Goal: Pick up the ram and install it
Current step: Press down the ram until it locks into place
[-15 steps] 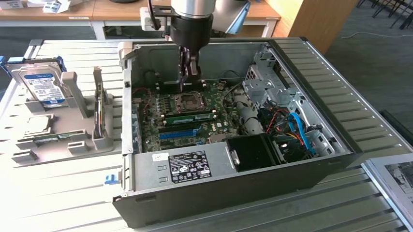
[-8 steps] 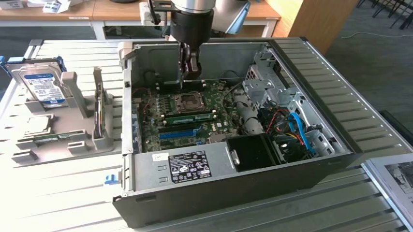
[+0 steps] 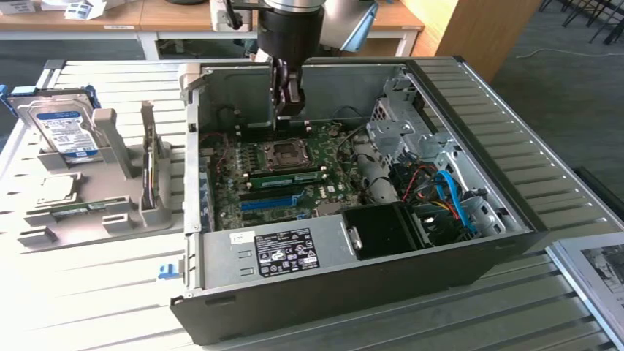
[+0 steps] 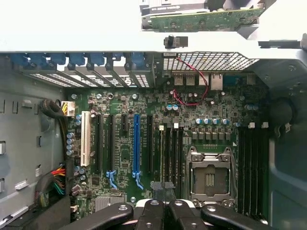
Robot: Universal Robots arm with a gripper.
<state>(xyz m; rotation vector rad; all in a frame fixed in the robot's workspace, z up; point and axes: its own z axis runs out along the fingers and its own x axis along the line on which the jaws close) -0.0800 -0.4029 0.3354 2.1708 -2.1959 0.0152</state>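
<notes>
The open computer case (image 3: 332, 219) lies on the slatted desk (image 3: 88, 292). Above its green circuit board (image 3: 283, 183) hangs the claw (image 3: 289, 99), fingers together, holding nothing. A ram stick (image 3: 288, 177) sits slotted beside the processor socket (image 3: 286, 152).

A workshop-like lab: slatted metal bench (image 3: 107, 292), wooden desks (image 3: 117, 18) behind.

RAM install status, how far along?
Done: the pick and the install. The ram stands in its slot on the motherboard, beside the processor socket. In hand: the gripper is shut, hovering over the motherboard near the processor socket; I see no stick in it. Left: only to move the gripper away.
</notes>
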